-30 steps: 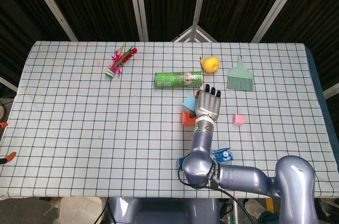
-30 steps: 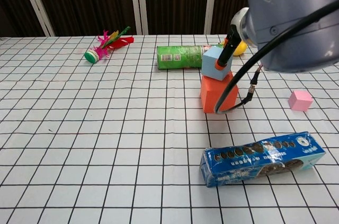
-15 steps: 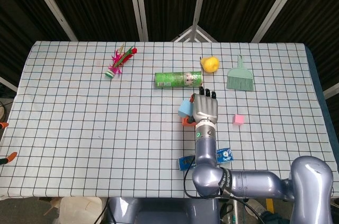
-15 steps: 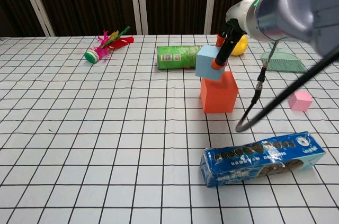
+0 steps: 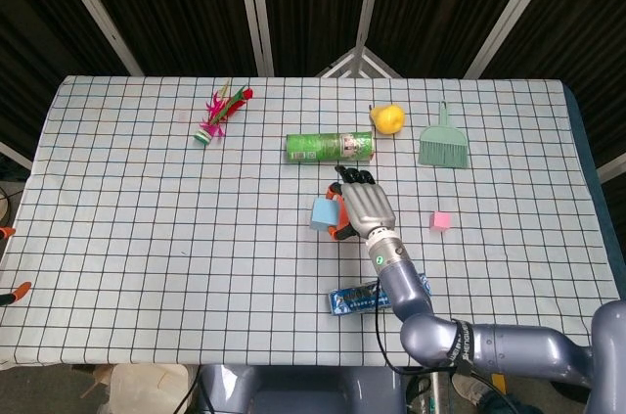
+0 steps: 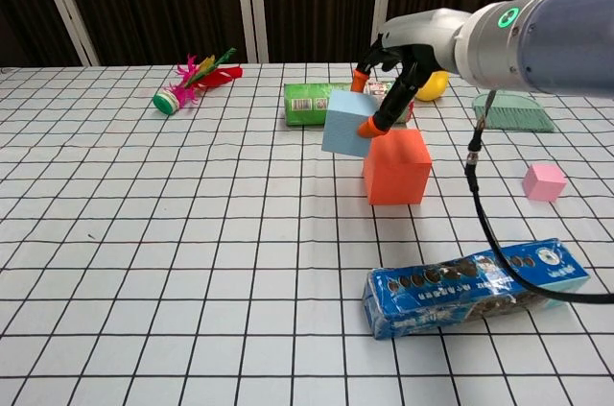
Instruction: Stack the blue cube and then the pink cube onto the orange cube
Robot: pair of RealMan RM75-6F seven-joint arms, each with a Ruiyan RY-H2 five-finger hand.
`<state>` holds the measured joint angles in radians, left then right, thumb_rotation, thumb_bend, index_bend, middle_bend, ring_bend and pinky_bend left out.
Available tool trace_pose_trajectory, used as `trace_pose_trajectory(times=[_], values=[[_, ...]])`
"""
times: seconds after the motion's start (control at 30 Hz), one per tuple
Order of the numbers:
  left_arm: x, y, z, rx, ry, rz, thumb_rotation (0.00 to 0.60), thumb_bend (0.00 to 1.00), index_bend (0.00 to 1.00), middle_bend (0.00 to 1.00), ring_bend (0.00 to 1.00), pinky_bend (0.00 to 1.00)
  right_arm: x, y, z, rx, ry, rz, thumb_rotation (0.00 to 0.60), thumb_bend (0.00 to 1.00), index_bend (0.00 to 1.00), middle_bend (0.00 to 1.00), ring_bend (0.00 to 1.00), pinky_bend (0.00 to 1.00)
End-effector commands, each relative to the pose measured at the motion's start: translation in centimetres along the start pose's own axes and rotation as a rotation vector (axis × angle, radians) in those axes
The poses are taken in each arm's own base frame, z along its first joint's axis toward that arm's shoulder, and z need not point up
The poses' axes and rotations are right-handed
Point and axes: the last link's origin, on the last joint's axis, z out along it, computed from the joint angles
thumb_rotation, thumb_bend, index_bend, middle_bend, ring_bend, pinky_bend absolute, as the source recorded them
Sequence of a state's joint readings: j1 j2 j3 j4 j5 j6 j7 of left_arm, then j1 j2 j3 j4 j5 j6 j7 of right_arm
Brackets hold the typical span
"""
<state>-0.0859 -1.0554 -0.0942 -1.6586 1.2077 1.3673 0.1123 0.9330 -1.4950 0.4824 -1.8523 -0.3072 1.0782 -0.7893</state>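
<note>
The blue cube hangs tilted in the air, just left of the orange cube's top and off it. My right hand reaches over the orange cube and pinches the blue cube's right side between orange-tipped fingertips. In the head view the hand hides most of the orange cube. The small pink cube sits alone on the cloth to the right. My left hand's fingertips show at the left edge of the head view.
A green can lies just behind the cubes. A blue cookie pack lies in front. A yellow lemon, green brush and feathered shuttlecock lie further back.
The blue cube was over the orange cube's top; my right hand has carried it left and tipped it, so it now hangs beside the orange cube's upper left edge.
</note>
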Motion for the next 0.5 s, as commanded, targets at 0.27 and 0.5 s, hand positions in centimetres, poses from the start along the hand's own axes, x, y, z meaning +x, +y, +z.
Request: trace_pose_trajectory(times=[0.27,0.5], values=[[-0.1,0.1,0.0,0.006,0.001,0.011,0.600,0.20,0.21,0.01,0.00,0.02,0.4,1.6,0.8,0.006,-0.004,-0.018,0.600,0.41,0.43,0.07,0.03,0.00],[-0.2,0.3,0.0,0.008,0.001,0.017,0.600,0.20,0.21,0.01,0.00,0.02,0.3,2.1,1.0,0.022,-0.010,-0.004,0.600,0.41,0.44,0.07,0.02,0.00]])
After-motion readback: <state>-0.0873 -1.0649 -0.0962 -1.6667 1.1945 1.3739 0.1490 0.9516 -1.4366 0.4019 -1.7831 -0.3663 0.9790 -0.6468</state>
